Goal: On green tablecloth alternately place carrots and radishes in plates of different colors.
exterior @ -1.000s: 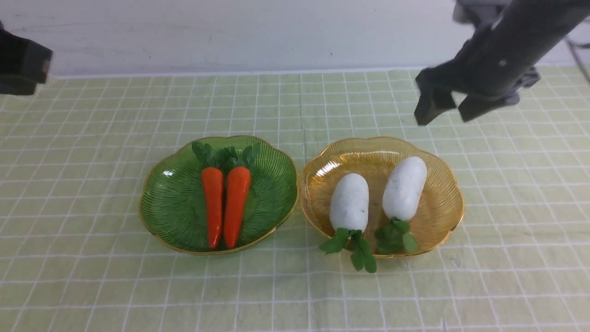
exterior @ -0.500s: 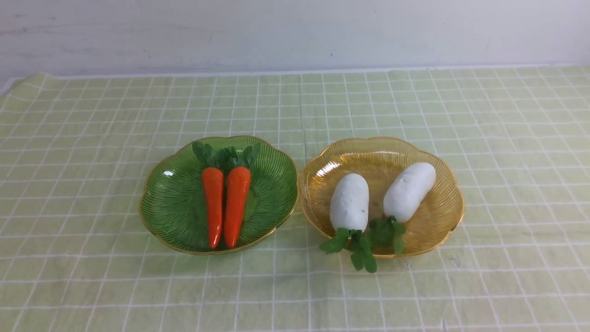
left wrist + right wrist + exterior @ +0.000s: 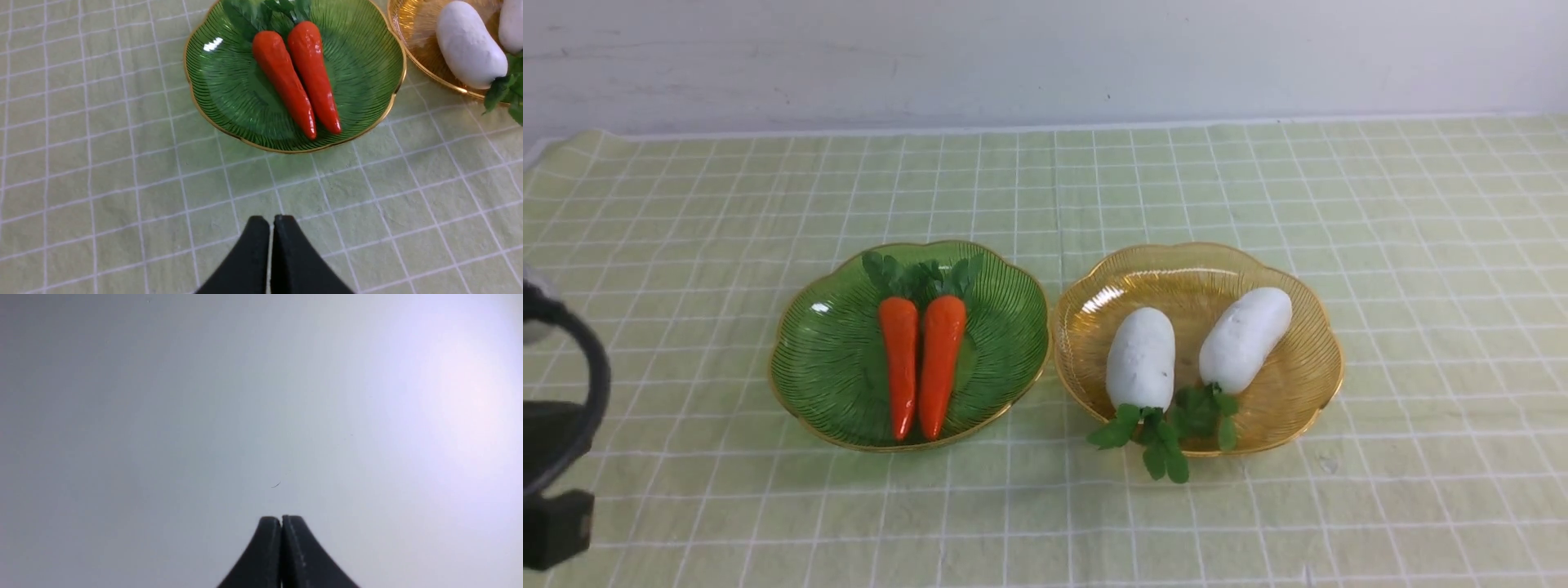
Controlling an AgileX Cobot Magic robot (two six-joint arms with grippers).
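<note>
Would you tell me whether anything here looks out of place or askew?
Only small things: the left radish has its leaf tuft hanging over the near rim of the amber plate onto the tablecloth, and the right radish lies tilted. The carrots sit straight in the green plate.

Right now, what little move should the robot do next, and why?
Probably just park both arms and stop. Both carrots lie side by side in the green plate, both radishes lie in the amber plate, and I see none loose on the tablecloth. The left tool and right tool are shut and empty.
</note>
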